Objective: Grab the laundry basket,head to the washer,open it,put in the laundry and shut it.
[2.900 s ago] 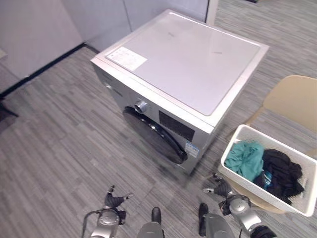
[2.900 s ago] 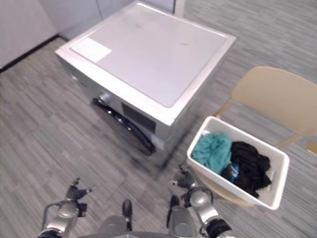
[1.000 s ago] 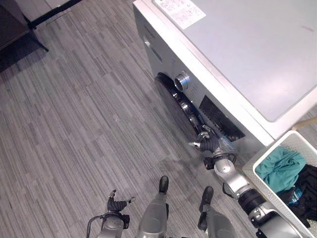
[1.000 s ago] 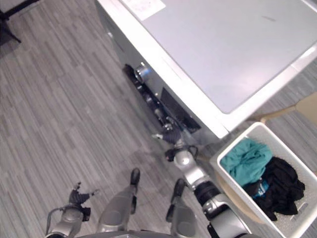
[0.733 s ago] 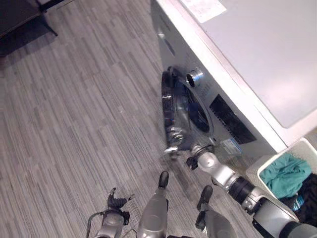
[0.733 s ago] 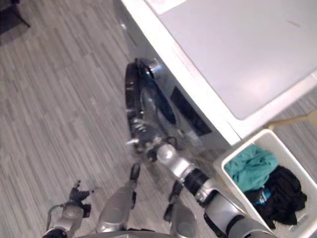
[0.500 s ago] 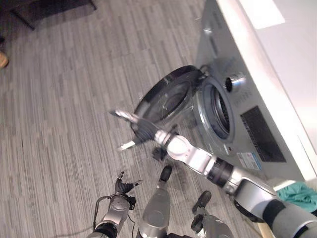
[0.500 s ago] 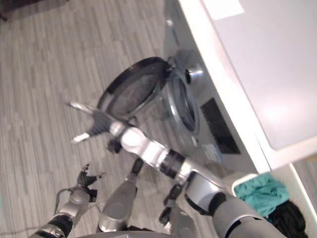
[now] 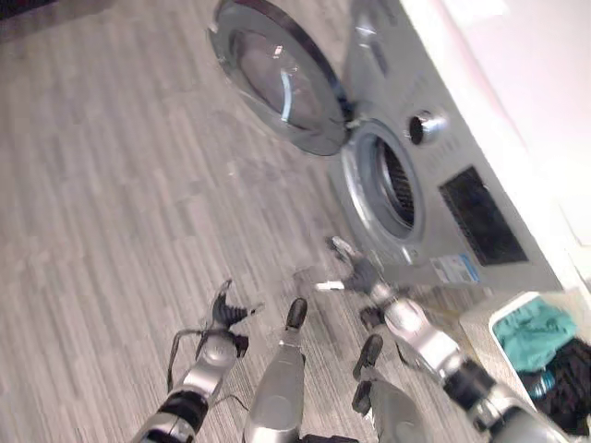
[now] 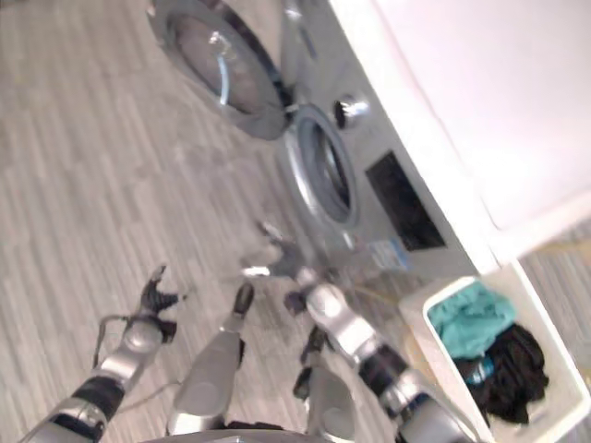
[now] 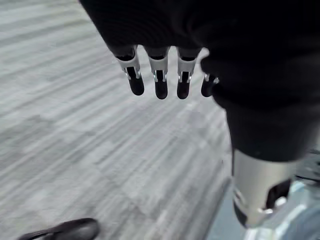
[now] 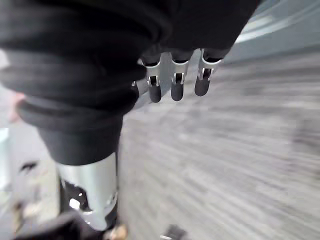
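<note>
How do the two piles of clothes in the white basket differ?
In the basket, the teal garment is bright and lies at the end nearer the washer; the black clothes are dark and lie at the far end. Both are crumpled, still in the basket.

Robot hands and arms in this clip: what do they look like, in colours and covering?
Both arms are silver-grey tubes with dark joint bands. The left robot hand and right robot hand each have a dark ribbed cover over the back and wrist. Silver fingers end in dark tips; the right robot hand's fingers match.
</note>
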`<state>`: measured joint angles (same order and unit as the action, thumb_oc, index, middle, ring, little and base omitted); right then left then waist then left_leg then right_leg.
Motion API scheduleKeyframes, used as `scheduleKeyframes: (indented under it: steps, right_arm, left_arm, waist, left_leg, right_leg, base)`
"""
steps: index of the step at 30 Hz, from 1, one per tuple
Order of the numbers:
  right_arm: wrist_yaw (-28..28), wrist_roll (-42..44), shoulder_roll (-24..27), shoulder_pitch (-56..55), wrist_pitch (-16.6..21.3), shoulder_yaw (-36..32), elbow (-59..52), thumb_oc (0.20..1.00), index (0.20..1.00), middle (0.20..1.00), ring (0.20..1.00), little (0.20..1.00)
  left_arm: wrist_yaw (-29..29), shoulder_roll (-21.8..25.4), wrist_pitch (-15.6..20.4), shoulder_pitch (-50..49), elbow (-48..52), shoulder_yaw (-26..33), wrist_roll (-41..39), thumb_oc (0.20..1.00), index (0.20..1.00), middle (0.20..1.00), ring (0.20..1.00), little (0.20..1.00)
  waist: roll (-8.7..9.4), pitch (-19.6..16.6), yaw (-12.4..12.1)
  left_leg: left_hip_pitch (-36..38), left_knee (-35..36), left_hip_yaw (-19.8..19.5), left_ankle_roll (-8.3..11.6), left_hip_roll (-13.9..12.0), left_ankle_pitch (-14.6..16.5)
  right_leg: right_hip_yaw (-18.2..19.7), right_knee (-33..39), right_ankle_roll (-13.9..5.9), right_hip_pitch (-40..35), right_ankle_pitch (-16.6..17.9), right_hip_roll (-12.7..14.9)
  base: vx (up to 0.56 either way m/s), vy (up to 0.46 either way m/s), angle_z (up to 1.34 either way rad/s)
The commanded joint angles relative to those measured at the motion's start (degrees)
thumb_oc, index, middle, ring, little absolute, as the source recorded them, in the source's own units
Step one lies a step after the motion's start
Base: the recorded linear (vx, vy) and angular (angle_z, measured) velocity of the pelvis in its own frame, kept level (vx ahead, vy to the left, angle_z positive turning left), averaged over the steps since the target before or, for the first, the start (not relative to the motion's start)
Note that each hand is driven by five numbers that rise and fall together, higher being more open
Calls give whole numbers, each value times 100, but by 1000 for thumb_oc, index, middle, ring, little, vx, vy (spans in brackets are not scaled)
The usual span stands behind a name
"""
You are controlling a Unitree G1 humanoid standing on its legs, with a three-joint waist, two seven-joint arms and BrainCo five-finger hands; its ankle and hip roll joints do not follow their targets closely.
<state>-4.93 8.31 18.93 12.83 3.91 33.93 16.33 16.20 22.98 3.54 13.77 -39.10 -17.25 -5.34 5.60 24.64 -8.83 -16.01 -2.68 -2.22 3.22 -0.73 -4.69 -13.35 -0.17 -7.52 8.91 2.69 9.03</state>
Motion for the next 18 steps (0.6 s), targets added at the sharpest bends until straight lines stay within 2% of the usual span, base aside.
scheduleKeyframes:
  steps: [1, 3, 4, 5, 6, 8, 12, 13, 17, 18]
  right_arm:
    - [223, -445, 240, 195, 187, -72, -143, 1000, 1000, 1000, 1000, 1000]
    - [200, -646, 462, -77, 158, -233, 78, 1000, 1000, 1000, 1000, 1000]
    - [200, -646, 462, -77, 158, -233, 78, 1000, 1000, 1000, 1000, 1000]
    - [185, -610, 639, -281, 130, -420, 304, 1000, 1000, 1000, 1000, 1000]
    - [186, -610, 638, -280, 129, -422, 304, 1000, 1000, 1000, 1000, 1000]
    - [151, -594, 882, -342, 214, -606, 233, 1000, 1000, 1000, 1000, 1000]
    - [109, -468, 918, -309, 296, -724, 63, 1000, 1000, 1000, 1000, 1000]
    - [82, -430, 904, -252, 314, -753, 8, 1000, 1000, 1000, 1000, 1000]
    - [79, -357, 902, -222, 330, -767, -39, 1000, 1000, 1000, 1000, 1000]
    - [62, -311, 899, -214, 351, -793, -38, 1000, 1000, 1000, 1000, 1000]
  left_arm:
    - [87, 14, 106, 157, -82, 6, 445, 1000, 1000, 1000, 1000, 1000]
    - [153, 184, 105, 518, -179, 33, 477, 1000, 1000, 1000, 1000, 1000]
    - [153, 184, 105, 518, -179, 33, 477, 1000, 1000, 1000, 1000, 1000]
    - [254, 477, 52, 1220, -726, 76, 310, 1000, 1000, 1000, 1000, 1000]
    - [254, 477, 54, 1225, -731, 73, 309, 1000, 1000, 1000, 1000, 1000]
    - [234, 1216, -56, 2180, -1662, 2, 514, 1000, 1000, 1000, 1000, 1000]
    - [293, 1657, -140, 2452, -2151, 181, 591, 1000, 1000, 1000, 1000, 1000]
    - [349, 1836, -154, 2441, -2247, 322, 569, 1000, 1000, 1000, 1000, 1000]
    - [370, 1998, -167, 2398, -2313, 441, 546, 1000, 1000, 1000, 1000, 1000]
    - [401, 2155, -174, 2349, -2398, 585, 495, 1000, 1000, 1000, 1000, 1000]
  waist:
    - [-98, -15, 134]
    - [-49, 10, 337]
    - [-49, 10, 337]
    - [20, 59, 612]
    - [21, 58, 606]
    - [130, 118, 920]
    - [241, 162, 1069]
    - [314, 173, 1094]
    - [394, 169, 1098]
    - [478, 165, 1098]
  left_leg:
    - [237, 214, 302, -225, 232, 494]
    - [187, 172, 445, -251, 196, 528]
    - [187, 172, 445, -251, 196, 528]
    - [134, 131, 683, -273, 140, 558]
    - [131, 129, 687, -273, 140, 559]
    - [16, 61, 950, -286, 68, 559]
    - [-69, -47, 1130, -291, -4, 594]
    - [-106, -130, 1193, -290, -45, 631]
    - [-142, -194, 1225, -286, -91, 660]
    - [-165, -246, 1224, -278, -112, 690]
  right_leg:
    - [6, -253, -3, 363, -370, -153]
    - [140, -257, -25, 492, -321, -144]
    - [140, -257, -25, 492, -321, -144]
    - [366, -251, -51, 669, -241, -176]
    - [370, -253, -51, 674, -241, -176]
    - [638, -223, -85, 898, -102, -255]
    - [795, -137, -110, 1033, 15, -333]
    - [848, -88, -128, 1058, 77, -369]
    - [894, -32, -127, 1078, 124, -407]
    - [927, 23, -125, 1071, 158, -445]
  base:
    - [-21, 54, -47]
    - [-26, 46, -46]
    - [-36, 95, -46]
    - [-28, 71, -43]
    - [-38, 119, -77]
    - [-19, 93, -81]
    - [18, 43, -60]
    - [29, 18, -45]
    - [34, -5, -24]
    - [67, -16, -28]
